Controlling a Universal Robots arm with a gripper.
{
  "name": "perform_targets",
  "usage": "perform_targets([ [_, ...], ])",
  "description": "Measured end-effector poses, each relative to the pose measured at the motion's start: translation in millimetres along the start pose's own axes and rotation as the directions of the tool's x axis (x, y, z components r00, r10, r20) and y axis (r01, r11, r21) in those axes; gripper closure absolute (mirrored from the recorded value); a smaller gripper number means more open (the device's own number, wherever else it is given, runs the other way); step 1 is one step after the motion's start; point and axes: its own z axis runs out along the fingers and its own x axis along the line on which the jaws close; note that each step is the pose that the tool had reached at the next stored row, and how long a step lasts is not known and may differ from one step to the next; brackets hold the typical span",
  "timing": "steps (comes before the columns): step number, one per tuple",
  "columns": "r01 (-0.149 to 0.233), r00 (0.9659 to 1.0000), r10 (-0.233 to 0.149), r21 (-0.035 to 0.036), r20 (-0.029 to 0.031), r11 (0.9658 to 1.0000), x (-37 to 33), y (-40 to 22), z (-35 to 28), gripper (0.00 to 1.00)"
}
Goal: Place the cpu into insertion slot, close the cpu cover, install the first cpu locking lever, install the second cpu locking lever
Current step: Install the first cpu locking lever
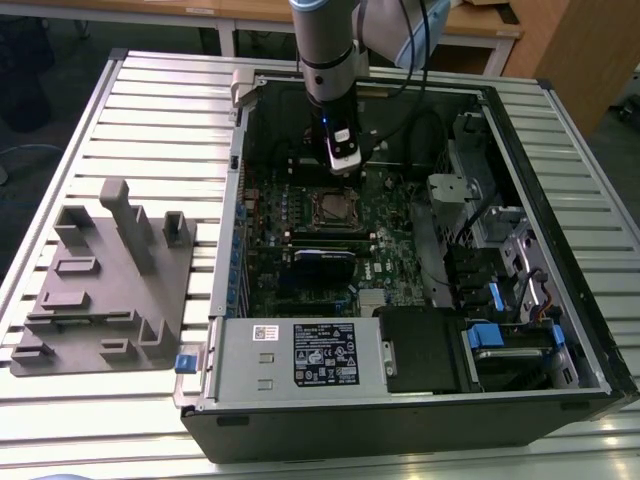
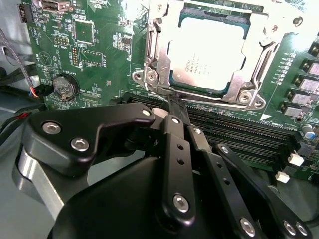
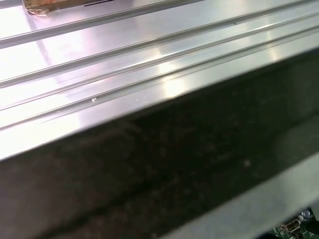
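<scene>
The cpu [image 2: 207, 50] lies flat in the insertion slot [image 1: 330, 208], its silvery top showing through the cut-out of the cpu cover [image 2: 255, 64]. The cover frame lies down over the chip. A thin wire locking lever [image 2: 219, 103] runs along the socket's edge nearest my gripper. My gripper [image 2: 173, 102] has its black fingers [image 2: 175, 134] pressed together, shut, with the tip at that lever beside the socket's corner. In the exterior view the gripper [image 1: 343, 168] hangs just behind the socket inside the open computer case.
The green motherboard [image 2: 99, 59] carries a coin battery [image 2: 66, 85] and long black memory slots [image 2: 234, 134] close to the gripper. The case wall [image 3: 149, 169] and slatted metal table [image 3: 124, 45] lie alongside. A grey fixture block [image 1: 110, 280] stands at the exterior view's left.
</scene>
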Motion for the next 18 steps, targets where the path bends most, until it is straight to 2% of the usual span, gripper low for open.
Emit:
perform_targets([
  [18,0.000,1.0000,0.000,-0.0006,-0.0002,1.0000,-3.4,1.2,2.8,0.89],
])
